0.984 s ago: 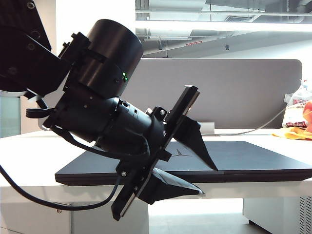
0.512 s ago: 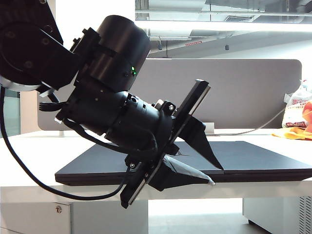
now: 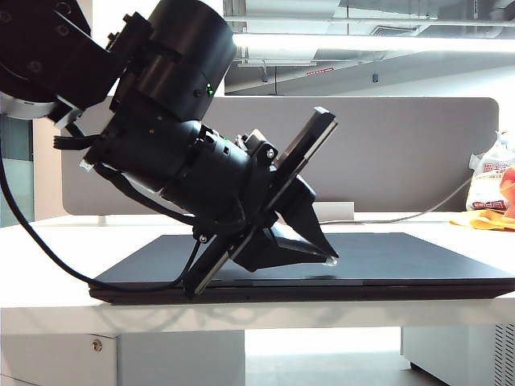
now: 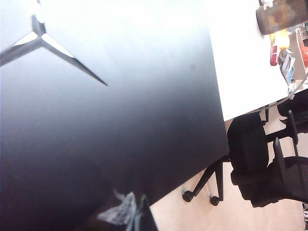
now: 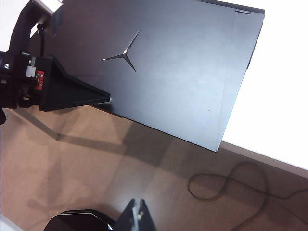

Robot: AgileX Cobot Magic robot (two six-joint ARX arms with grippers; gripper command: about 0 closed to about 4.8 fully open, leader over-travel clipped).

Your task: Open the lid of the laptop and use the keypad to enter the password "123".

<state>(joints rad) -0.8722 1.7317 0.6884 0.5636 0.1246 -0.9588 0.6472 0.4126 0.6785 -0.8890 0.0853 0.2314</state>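
Observation:
The laptop [image 3: 402,261] lies flat on the white table [image 3: 48,257] with its dark lid [image 4: 120,96] down. The silver Y-shaped logo [image 4: 41,41] faces up. The keypad is hidden under the lid. My left gripper [image 3: 328,257] is shut, its fingers pressed together and slanting down, with the tips at the lid's front edge [image 5: 144,125]. A bit of crumpled clear film shows at the fingertips in the left wrist view [image 4: 134,214]. The right wrist view shows this left gripper [image 5: 108,100] from the side. My right gripper [image 5: 137,209] is shut and empty, hanging over the floor in front of the table.
A grey fabric divider [image 3: 386,153] stands behind the laptop. Bags and an orange cloth [image 3: 491,205] lie at the table's far right. A cable [image 5: 226,187] loops on the floor. A black office chair [image 4: 260,159] stands beside the table, and small clutter [image 4: 284,33] sits on one corner.
The left gripper's jaws, open astride the laptop's front edge a second ago, have closed. The hand has rolled and lifted a little. The lid stays down.

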